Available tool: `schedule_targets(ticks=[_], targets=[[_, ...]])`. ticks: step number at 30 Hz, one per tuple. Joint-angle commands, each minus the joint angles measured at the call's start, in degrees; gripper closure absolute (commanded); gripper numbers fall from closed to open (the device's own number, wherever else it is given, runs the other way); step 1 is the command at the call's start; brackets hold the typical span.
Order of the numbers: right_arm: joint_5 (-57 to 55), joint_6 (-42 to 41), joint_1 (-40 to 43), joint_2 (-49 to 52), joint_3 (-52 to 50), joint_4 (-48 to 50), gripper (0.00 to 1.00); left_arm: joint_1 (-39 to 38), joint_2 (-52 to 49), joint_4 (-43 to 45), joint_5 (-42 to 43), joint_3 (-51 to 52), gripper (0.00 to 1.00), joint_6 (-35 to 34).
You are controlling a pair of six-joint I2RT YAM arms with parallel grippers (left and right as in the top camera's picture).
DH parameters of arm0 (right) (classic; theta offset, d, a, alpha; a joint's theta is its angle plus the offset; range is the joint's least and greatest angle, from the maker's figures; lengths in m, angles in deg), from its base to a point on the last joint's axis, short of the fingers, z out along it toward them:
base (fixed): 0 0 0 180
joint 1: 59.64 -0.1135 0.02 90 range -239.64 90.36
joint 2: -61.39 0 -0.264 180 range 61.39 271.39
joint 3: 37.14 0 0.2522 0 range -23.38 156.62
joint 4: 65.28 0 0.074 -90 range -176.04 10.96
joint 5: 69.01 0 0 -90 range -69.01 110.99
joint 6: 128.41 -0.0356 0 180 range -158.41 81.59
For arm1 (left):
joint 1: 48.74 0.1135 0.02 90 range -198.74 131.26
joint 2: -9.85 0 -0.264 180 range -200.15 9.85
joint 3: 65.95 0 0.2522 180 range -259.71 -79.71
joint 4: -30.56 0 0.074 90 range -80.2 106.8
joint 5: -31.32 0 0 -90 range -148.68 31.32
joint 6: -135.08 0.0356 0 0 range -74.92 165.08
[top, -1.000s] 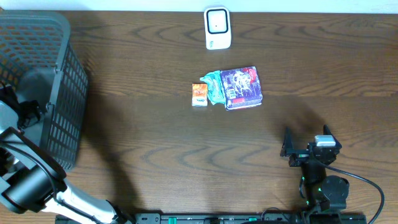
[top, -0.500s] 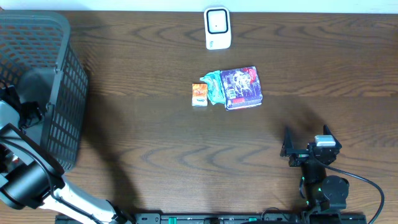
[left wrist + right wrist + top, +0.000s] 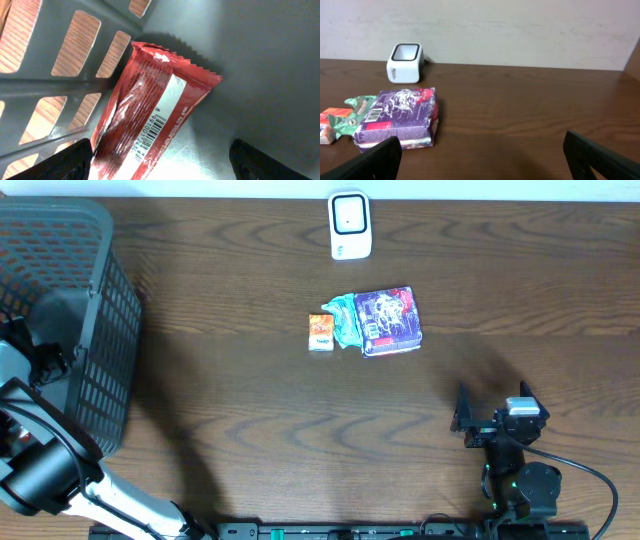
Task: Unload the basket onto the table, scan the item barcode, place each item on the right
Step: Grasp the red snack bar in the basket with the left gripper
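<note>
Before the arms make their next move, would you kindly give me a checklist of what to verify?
1. The red packet lies in the basket, ungripped: ok.
2. The left gripper is open: ok.
3. The right gripper is open and holds nothing: ok.
4. The scanner stands unobstructed: ok.
5. The purple box lies apart from the teal packet: not ok, they appear to touch.
6. The barcode on the purple box is located: cannot tell.
</note>
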Motion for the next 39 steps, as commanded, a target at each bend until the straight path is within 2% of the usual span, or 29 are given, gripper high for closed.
schedule_targets(ticks=[1,7,12,19,30,31,33,34,39], targets=[[0.11,0.46,0.48,-0.31,-0.24,-0.04,0.01,-0.22,-1.97,-1.38,-1.86,1.42,0.12,3.74],[0.11,0.46,0.48,-0.31,-0.24,-0.04,0.01,-0.63,-0.48,0.74,-1.81,1.42,0.12,4.42],[0.11,0.46,0.48,-0.31,-0.24,-0.04,0.01,-0.63,-1.18,-1.36,-1.64,1.53,0.12,16.7],[0.11,0.46,0.48,-0.31,-0.24,-0.04,0.01,-0.63,-1.18,-3.85,-1.95,1.62,0.13,23.04],[0.11,0.46,0.48,-0.31,-0.24,-0.04,0.01,0.04,-1.95,-3.34,-6.16,1.97,0.13,24.11],[0.11,0.46,0.48,-0.31,-0.24,-0.04,0.01,0.22,-1.95,-3.02,-6.71,1.97,0.14,24.15],[0.11,0.46,0.48,-0.31,-0.24,-0.04,0.01,0.35,-1.95,-2.99,-7.52,1.97,0.25,25.27],[0.11,0.46,0.48,-0.31,-0.24,-0.04,0.01,0.46,-1.95,-2.99,-7.45,1.97,0.27,25.83],[0.11,0.46,0.48,-0.31,-0.24,-0.04,0.01,0.96,-2.01,-2.47,-7.41,2.99,0.27,25.83]])
